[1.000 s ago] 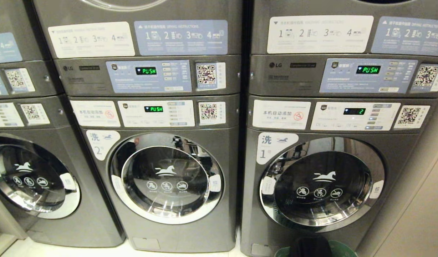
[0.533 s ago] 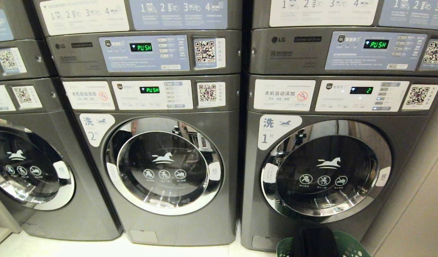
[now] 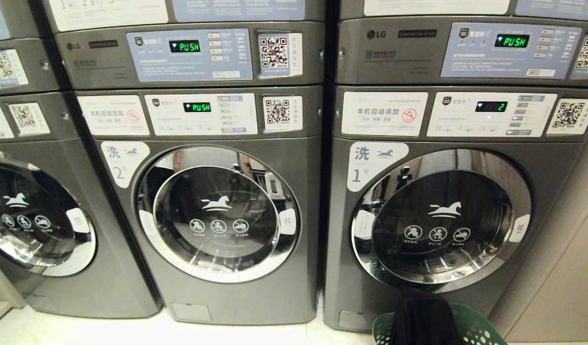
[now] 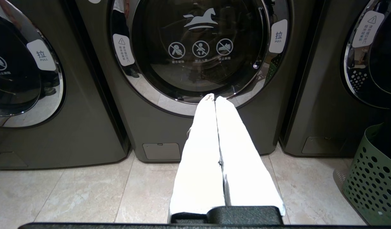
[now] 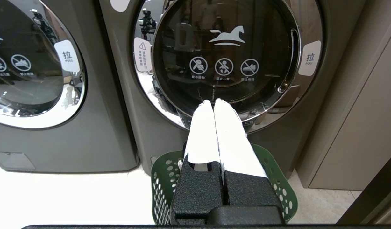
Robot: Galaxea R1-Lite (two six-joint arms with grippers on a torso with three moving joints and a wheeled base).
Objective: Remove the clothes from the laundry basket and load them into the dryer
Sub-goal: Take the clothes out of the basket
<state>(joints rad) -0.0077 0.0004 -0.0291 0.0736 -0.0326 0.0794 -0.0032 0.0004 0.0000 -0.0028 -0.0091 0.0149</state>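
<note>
A green perforated laundry basket point(image 3: 480, 328) stands on the floor before the right-hand machine, with dark clothes point(image 3: 425, 318) heaped in it. The dryer point(image 3: 394, 52) is the upper unit of that stack; only its control panel shows, and its door is out of view. The round door below it point(image 3: 442, 220) is closed. My right gripper point(image 5: 213, 101) hangs above the basket point(image 5: 163, 181), its white-covered fingers pressed together and empty. My left gripper point(image 4: 214, 97) faces the middle machine's closed door point(image 4: 198, 47), also shut and empty. Neither gripper appears in the head view.
Three stacked grey machines stand side by side, the left one point(image 3: 35, 215) and the middle one point(image 3: 217, 215) with closed doors. A beige panel point(image 3: 562, 287) borders the right machine. Pale floor tiles point(image 4: 71, 190) lie in front. The basket point(image 4: 370, 178) also shows beside the left gripper.
The whole head view has slid downward over the machines, so the camera has moved. More of the basket and clothes shows at the bottom edge. Nothing in the scene itself has moved.
</note>
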